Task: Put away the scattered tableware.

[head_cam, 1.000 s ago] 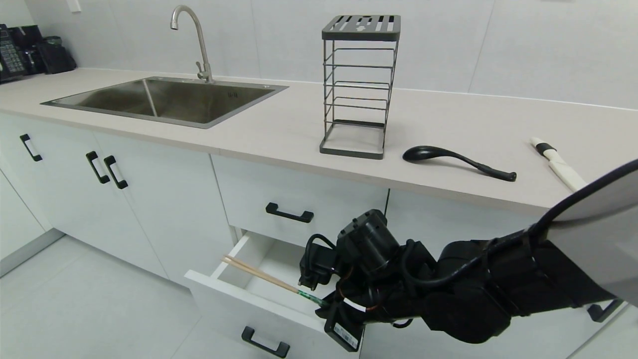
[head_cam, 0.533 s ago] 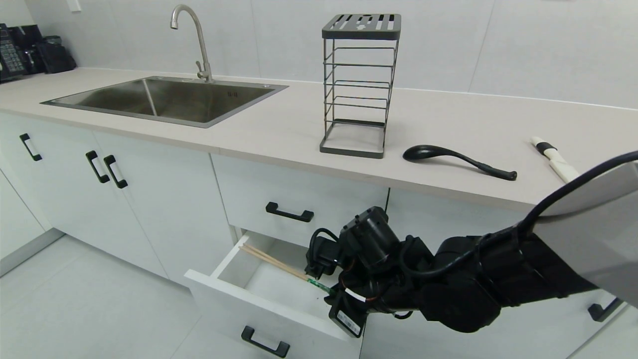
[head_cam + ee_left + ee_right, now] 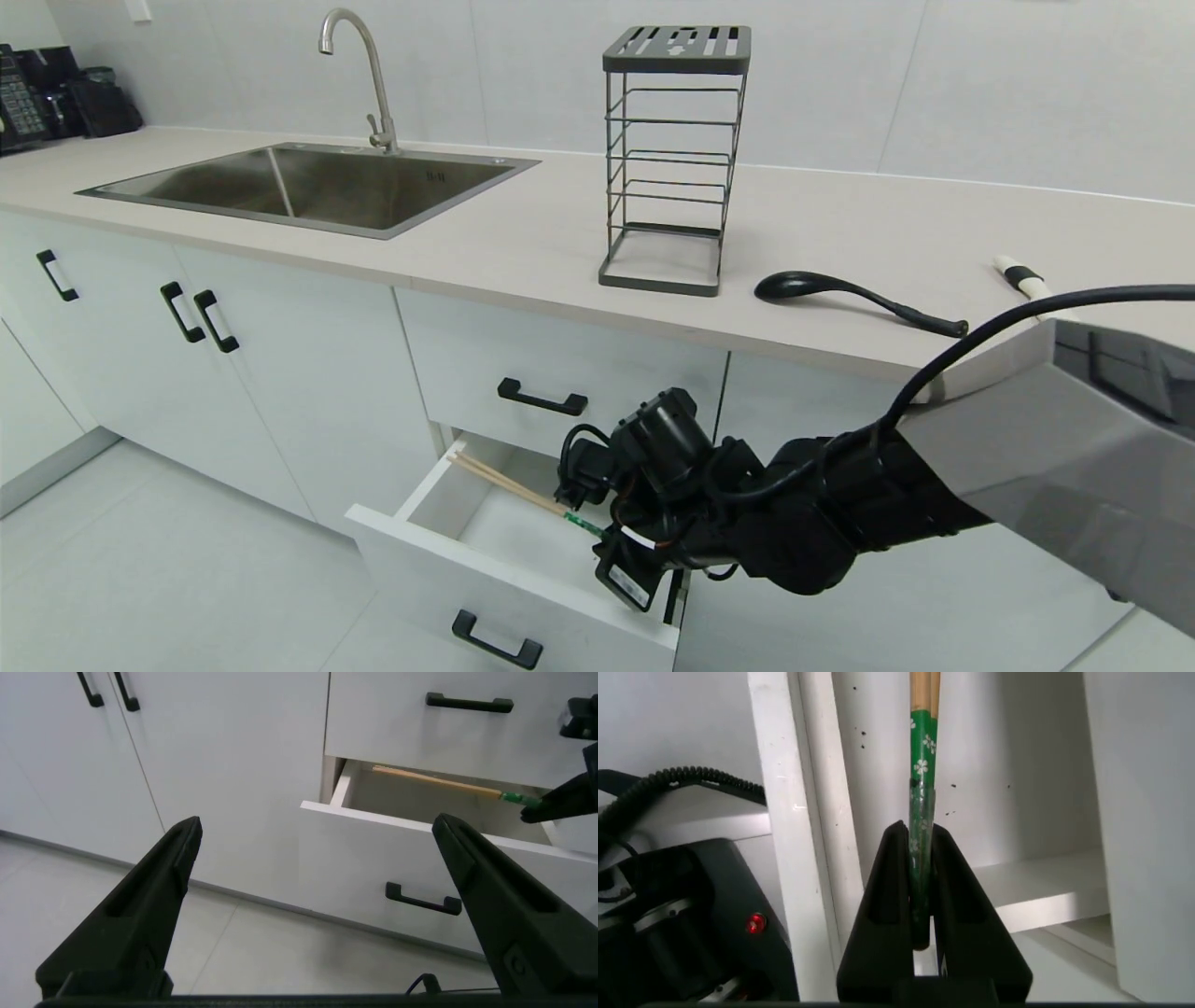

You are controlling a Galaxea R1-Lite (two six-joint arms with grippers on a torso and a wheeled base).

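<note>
A pair of wooden chopsticks with green patterned ends reaches into the open white drawer below the counter. My right gripper is shut on their green ends, low inside the drawer. On the countertop lie a black ladle and a white knife with a black band. My left gripper hangs open out in front of the cabinet, level with the drawer, and the chopsticks show over the drawer's front edge.
A dark wire rack stands on the counter beside the ladle. The steel sink with its tap lies to the left. A shut drawer with a black handle is just above the open one.
My right gripper has moved down and deeper into the drawer with the chopsticks, whose free ends have dropped from above the drawer front to inside it. The ladle and knife have stayed put.
</note>
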